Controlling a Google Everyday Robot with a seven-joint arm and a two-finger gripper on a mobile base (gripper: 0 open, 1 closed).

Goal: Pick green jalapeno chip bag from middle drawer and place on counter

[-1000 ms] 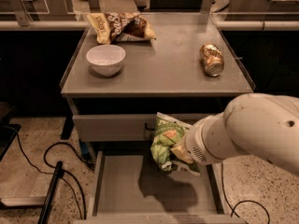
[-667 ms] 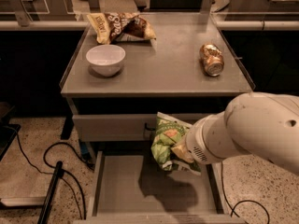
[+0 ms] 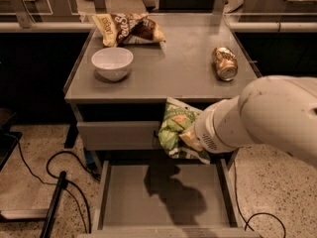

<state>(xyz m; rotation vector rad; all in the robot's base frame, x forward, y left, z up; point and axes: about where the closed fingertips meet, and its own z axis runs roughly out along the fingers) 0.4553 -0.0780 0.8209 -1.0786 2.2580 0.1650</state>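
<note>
I have the green jalapeno chip bag (image 3: 174,128) clamped in the gripper (image 3: 187,139) at centre frame, hanging clear above the open middle drawer (image 3: 124,197), its shadow on the drawer floor. It sits just below the counter (image 3: 183,68) edge, so I judge it needs lifting before I set it down.

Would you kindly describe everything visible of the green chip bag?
The green jalapeno chip bag is glossy, crumpled green foil with pale and orange print. It hangs tilted in the gripper at the end of the white arm, above the open middle drawer, where its shadow falls, just below the front edge of the counter. The arm hides part of it.
</note>
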